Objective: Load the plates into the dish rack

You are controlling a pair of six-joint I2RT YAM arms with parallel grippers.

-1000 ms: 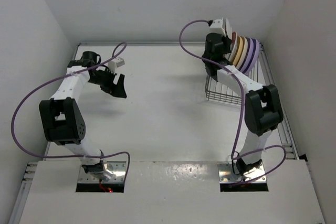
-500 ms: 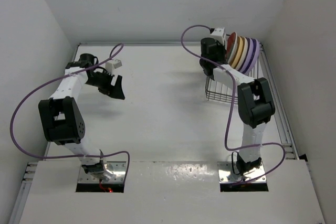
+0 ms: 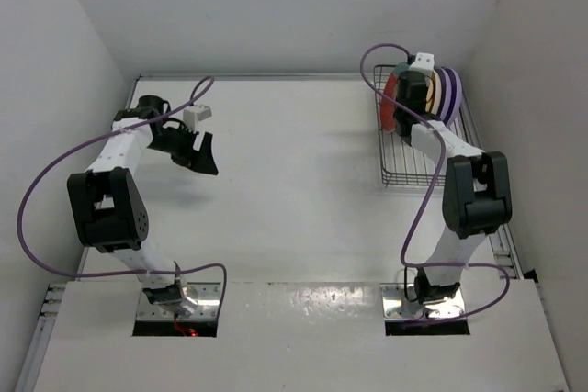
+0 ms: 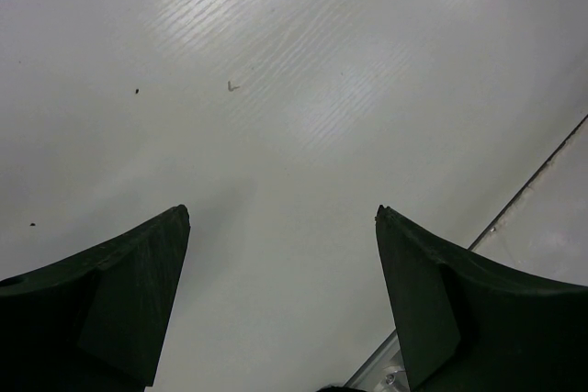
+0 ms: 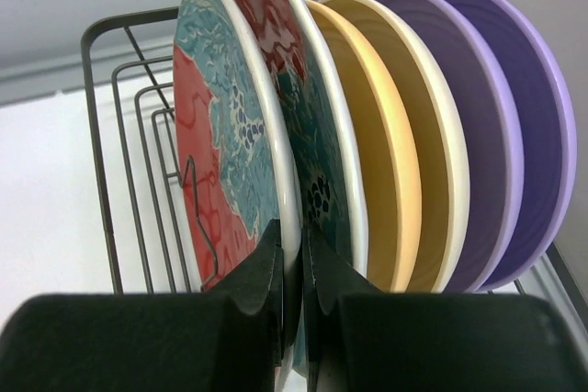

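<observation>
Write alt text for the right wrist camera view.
Six plates stand on edge in a dark wire dish rack: two red-and-teal patterned, one orange-yellow, one cream, two lilac. The right pincer grips the leftmost patterned plate's rim.

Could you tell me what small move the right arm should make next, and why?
Probably open the right gripper: it pinches the rim of the front red plate, which already stands in the dish rack beside the other plates.

No readable text or numbers appear on the plates (image 5: 390, 144) or dish rack (image 5: 129, 22).
</observation>
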